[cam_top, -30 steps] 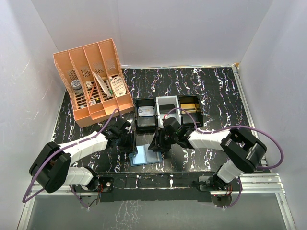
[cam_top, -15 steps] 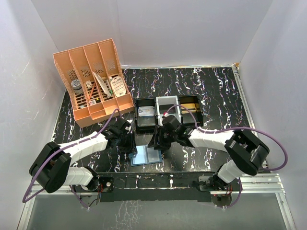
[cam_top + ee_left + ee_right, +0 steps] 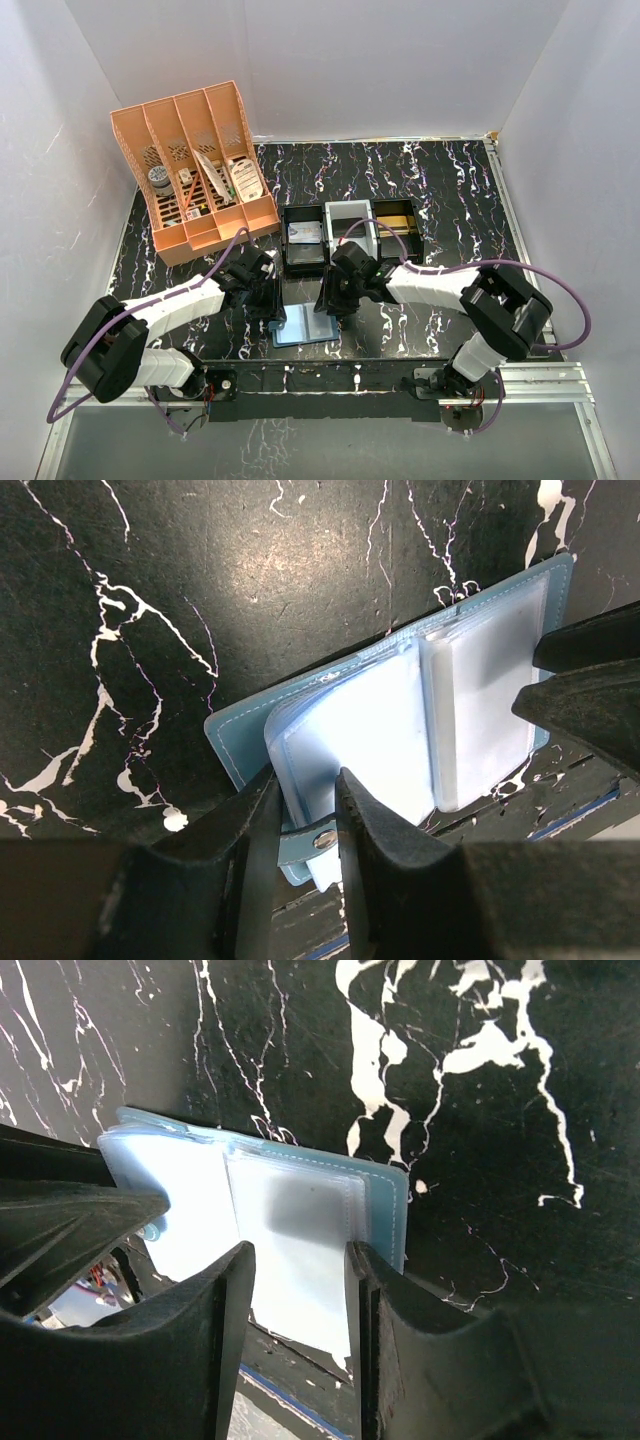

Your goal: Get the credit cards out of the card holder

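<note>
While the holder (image 3: 303, 328) lies spread open on the counter (image 3: 450, 190), close to the near edge and just on the near side of a row of trays (image 3: 303, 268), both arms reach in over it, one from each side.

The left fingers (image 3: 270, 805) come down at the holder's left edge. They stand only a narrow way apart, and the strap tab (image 3: 312, 838) with its snap fills the gap between them. They look closed on that tab (it meets both of them, as far as the left wrist view shows).

The right fingers (image 3: 243, 1270) are over the holder's right half, about a third open. They are over the far end of a clear sleeve (image 3: 300, 1225). Whether they press on it I cannot tell, and nothing shows as gripped.

The holder's teal cover faces down, with its stitched rim showing around the paler blue lining. Cloudy plastic sleeves fan out from the middle fold to the left and right. A dull grey patch shows through the right sleeve (what it is cannot be made out).

From above, the two sets of fingers stand near each other with the holder's middle between them. The counter is black with white veins. An orange rack (image 3: 215, 232) sits at its far left, well apart from the holder, with small items in its slots.
</note>
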